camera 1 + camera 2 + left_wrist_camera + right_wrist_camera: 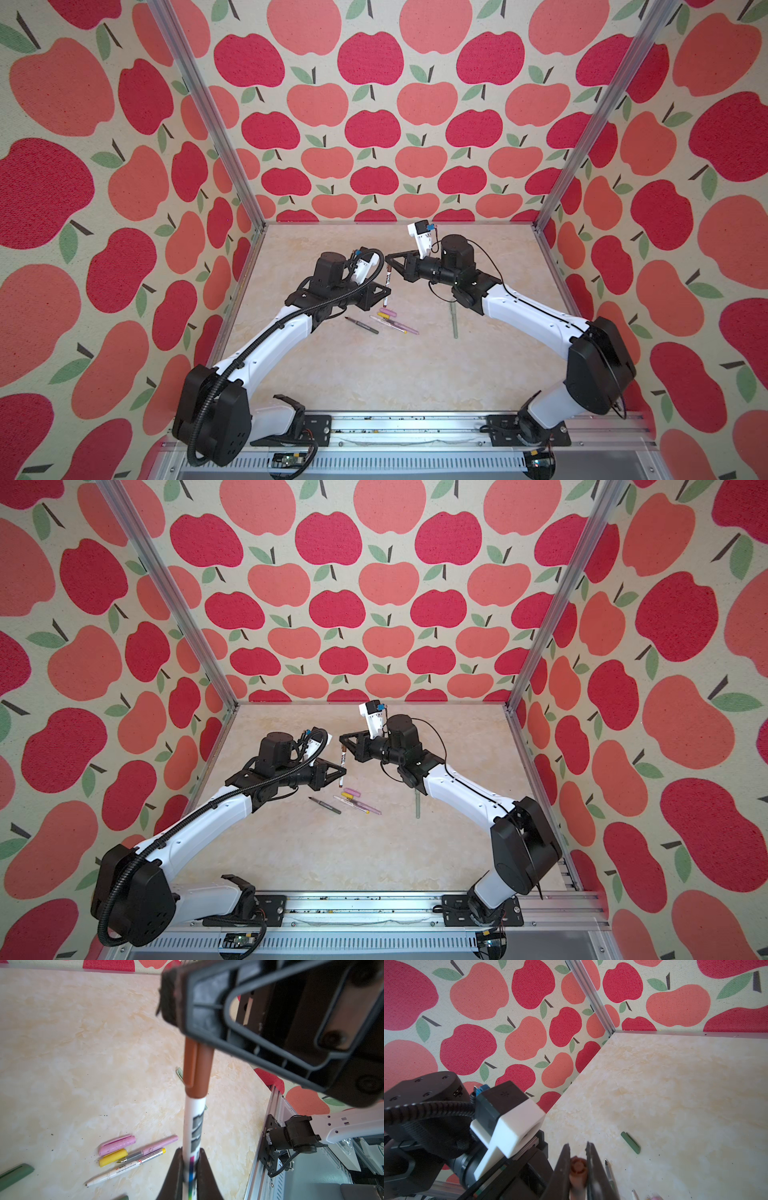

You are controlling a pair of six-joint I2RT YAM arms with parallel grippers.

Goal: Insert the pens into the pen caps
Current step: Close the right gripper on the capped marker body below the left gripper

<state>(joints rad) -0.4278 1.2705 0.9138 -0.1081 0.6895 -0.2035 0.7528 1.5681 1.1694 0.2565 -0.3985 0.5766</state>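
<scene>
You had the left jaws clamped on the white pen (pixel 192 1109), right jaws pinching its brown cap (pixel 202 1072).

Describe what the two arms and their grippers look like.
Both the left arm and right arm have white shells with black joint housings. A black corrugated hose runs along the left one. The left gripper and right gripper are black triangular open frames.
</scene>
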